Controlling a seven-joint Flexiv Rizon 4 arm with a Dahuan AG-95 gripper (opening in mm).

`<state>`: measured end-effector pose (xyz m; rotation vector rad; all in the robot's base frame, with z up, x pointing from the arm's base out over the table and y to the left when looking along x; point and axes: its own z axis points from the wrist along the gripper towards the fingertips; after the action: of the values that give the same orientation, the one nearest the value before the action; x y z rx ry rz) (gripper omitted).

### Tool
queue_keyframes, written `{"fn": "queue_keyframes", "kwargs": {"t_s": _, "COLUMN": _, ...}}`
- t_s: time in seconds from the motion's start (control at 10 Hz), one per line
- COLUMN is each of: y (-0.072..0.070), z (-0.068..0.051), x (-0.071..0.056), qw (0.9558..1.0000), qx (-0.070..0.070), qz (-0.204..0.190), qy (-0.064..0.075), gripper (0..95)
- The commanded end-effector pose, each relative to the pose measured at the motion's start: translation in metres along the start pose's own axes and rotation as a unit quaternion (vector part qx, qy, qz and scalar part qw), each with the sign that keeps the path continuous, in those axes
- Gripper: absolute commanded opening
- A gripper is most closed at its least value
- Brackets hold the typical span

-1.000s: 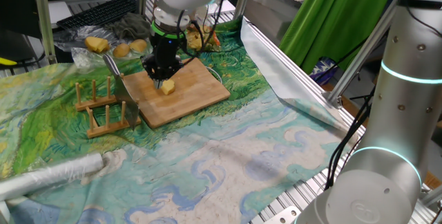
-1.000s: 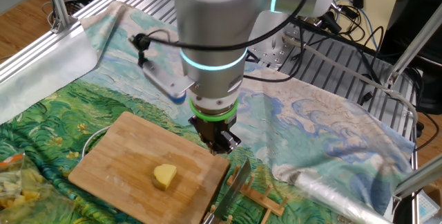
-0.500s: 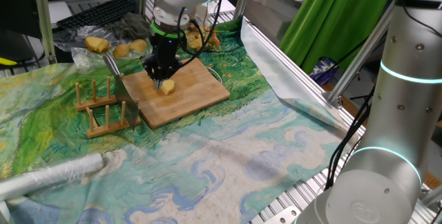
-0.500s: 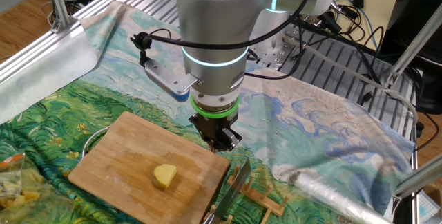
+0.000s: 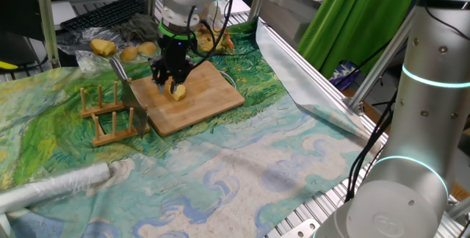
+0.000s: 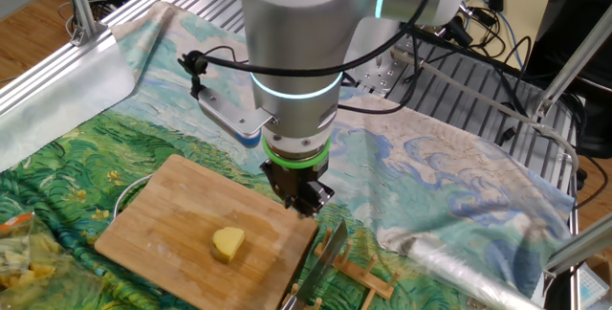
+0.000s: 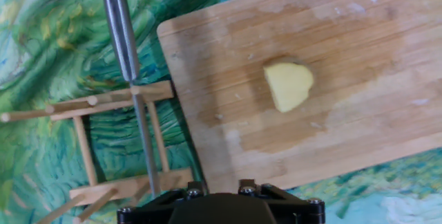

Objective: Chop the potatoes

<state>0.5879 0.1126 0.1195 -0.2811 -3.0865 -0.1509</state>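
1. Hand view: pale-yellow potato piece lying already cut on rectangular wooden board, ahead of black two-finger gripper.
2. Jaw gap hidden; nothing visibly held.
3. Steel knife propped on wooden rack beside; judged best gripped squarely on its handle before cutting.

Pale-yellow potato noted on a light-brown wooden board with grain streaks. Counter covered by a cloth painted in swirling greens, yellows, pale blue and white. Rack in pale wood; knife grey steel. Arm silver-grey, ringed with cyan light and a green band; pincer black.
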Motion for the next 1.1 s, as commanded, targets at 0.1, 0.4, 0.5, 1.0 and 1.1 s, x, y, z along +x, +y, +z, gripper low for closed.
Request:
{"fn": "queue_keyframes", "kwargs": {"t_s": 0.1, "y": 0.013, "z": 0.008, "x": -0.006, "qw": 0.9999, "qx": 0.0, "qz": 0.008, "qy": -0.007, "gripper": 38.0}}
{"fn": "queue_keyframes", "kwargs": {"t_s": 0.4, "y": 0.039, "z": 0.012, "x": -0.018, "qw": 0.9996, "qx": -0.006, "qz": 0.026, "qy": -0.006, "gripper": 38.0}}
{"fn": "queue_keyframes", "kwargs": {"t_s": 0.5, "y": 0.044, "z": 0.015, "x": -0.023, "qw": 0.9995, "qx": -0.009, "qz": 0.029, "qy": -0.004, "gripper": 38.0}}
{"fn": "queue_keyframes", "kwargs": {"t_s": 1.0, "y": 0.062, "z": 0.03, "x": -0.033, "qw": 0.9987, "qx": -0.021, "qz": 0.046, "qy": -0.005, "gripper": 38.0}}
{"fn": "queue_keyframes", "kwargs": {"t_s": 1.1, "y": 0.065, "z": 0.035, "x": -0.034, "qw": 0.9986, "qx": -0.023, "qz": 0.047, "qy": -0.005, "gripper": 38.0}}
